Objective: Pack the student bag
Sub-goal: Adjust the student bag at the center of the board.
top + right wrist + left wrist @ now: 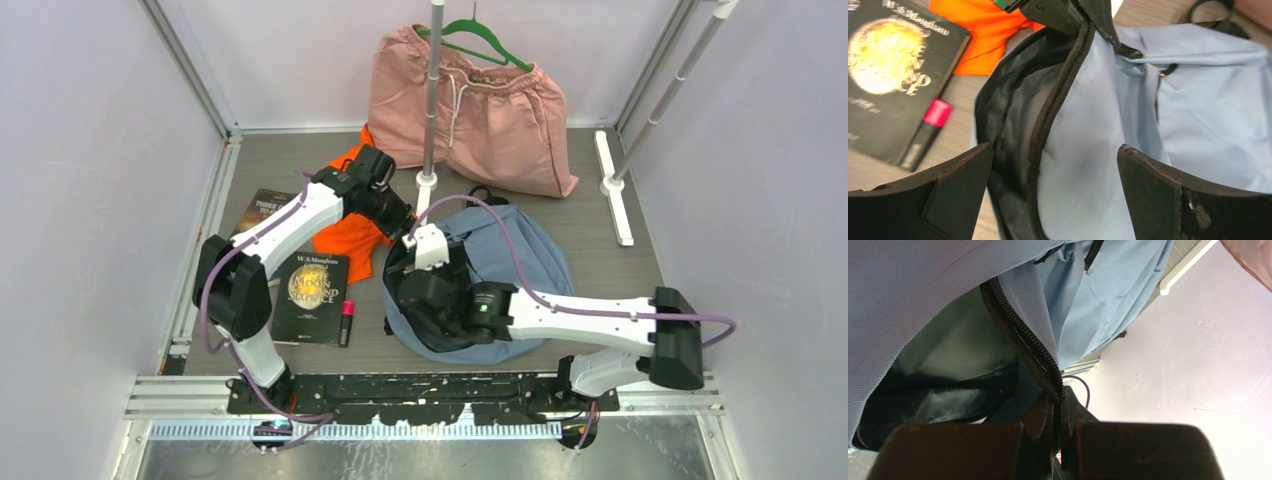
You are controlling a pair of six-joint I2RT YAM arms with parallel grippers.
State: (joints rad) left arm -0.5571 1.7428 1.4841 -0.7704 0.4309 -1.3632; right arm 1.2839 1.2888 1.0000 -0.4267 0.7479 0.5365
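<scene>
Nearest the arm bases, the student bag (550, 250) is seen lying on the grey table (610, 265), right of centre. It is a soft, rounded sack of finely woven grey-blue fabric, with its main compartment unzipped and a dark, smooth lining exposed. The right gripper (1055, 152) is held over that opening with its blocky black fingers spread wide, and nothing is caught between them. A coarse black zipper coil (1053, 100) is seen running along the rim of the mouth.

Left of the bag, a glossy black paperback (312, 298) bearing a golden moon is laid flat. A slim marker (346, 322), pink at one end and black at the other, lies just beside its right edge.

At the bag's far rim, the left gripper (1060, 440) is clenched on the zipper edge.

Beyond, a crumpled orange garment (345, 240) and a second dark book (262, 212) are seen. Farthest back, pink drawstring shorts (490, 120) are hung on a green hanger (495, 50).
</scene>
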